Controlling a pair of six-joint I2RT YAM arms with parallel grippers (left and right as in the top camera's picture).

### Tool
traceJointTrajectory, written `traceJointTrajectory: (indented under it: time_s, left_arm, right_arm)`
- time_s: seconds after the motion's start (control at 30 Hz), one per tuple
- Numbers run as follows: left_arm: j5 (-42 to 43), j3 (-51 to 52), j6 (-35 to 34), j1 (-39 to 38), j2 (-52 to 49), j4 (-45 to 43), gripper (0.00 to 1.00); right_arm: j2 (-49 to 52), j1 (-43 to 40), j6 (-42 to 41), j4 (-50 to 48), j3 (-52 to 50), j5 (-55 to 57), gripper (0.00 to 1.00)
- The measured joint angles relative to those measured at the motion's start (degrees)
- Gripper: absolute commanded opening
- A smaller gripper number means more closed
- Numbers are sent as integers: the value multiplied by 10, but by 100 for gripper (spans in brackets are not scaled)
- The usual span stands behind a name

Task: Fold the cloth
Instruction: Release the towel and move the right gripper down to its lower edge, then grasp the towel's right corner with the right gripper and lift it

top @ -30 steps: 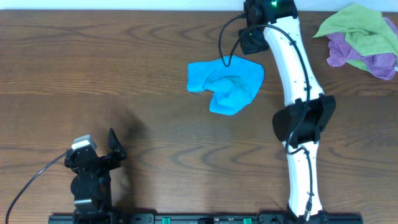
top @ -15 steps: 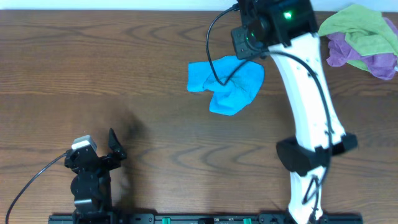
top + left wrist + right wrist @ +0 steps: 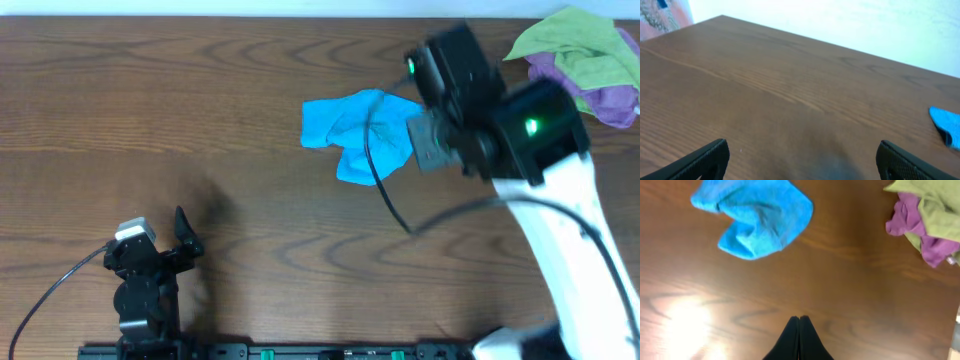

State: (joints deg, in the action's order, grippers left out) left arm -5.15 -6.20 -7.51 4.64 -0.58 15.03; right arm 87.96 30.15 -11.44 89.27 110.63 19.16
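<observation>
Blue cloth lies crumpled on the counter, far side, rt of centre — bunched lobes, uneven edges; the right arm hides its right edge from overhead. The right end effector — fingers pressed together, nothing in them. The left end effector is spread wide, front-left, empty. Green & purple rags are cut off at the far-right corner.

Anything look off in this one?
The blue cloth lies bunched and lopsided, not folded flat, and the right gripper is shut, empty and apart from it. A heap of green and purple cloths lies to its right.
</observation>
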Motion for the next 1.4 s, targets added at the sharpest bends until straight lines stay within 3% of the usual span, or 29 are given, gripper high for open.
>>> traceJointTrajectory:
  time_s: [0.3,0.5,0.73,1.07,1.4]
  left_arm:
    - [0,0,0,0,0,-1,95]
    - [0,0,0,0,0,-1,95]
    - [0,0,0,0,0,-1,95]
    - [0,0,0,0,0,-1,95]
    - [0,0,0,0,0,-1,95]
  right_arm:
    - [-258,4,-35,-168,-379,-81,1]
    - [-250,5,-59,-287,-521,-142,2]
    - [-169,5,-63,-430,-595,-200,1]
    - [-17,5,-63,-560,-601,-252,1]
    - [12,-46,-47,-644,-600,-265,1]
